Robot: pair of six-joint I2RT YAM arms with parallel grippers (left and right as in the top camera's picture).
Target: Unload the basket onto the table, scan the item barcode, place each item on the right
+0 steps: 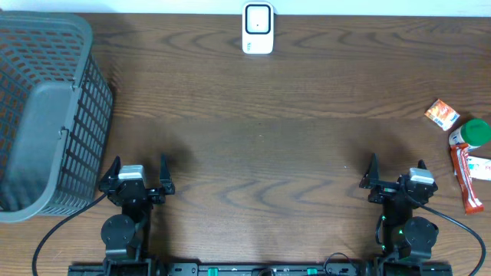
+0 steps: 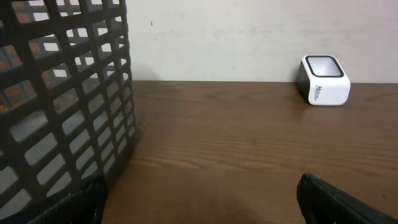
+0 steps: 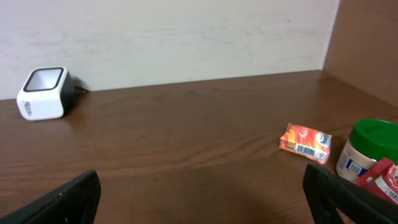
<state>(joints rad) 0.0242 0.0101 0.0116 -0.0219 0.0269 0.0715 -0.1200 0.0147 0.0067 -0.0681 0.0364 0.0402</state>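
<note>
— Where's the merchandise?
— Orange packet point(image 1: 443, 114), green-lidded jar point(image 1: 472, 134) and red wrapper point(image 1: 468, 180) lie well right of the white barcode scanner point(image 1: 258, 28).
— The grippers?
— Left gripper point(image 1: 140, 161) and right gripper point(image 1: 397, 161) sit well short of the scanner, fingers spread wide, empty.

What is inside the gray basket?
Only the basket's own smooth gray inside shows, with no items in sight. Its left part runs off the picture, so that stays hidden.

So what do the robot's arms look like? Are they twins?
Pretty much twins. The left gripper and right gripper each have two thin black pointed fingers, a silvery grey box behind them, and round black joints. A black cable loops from each arm. Little green lights glow on the right arm.
</note>
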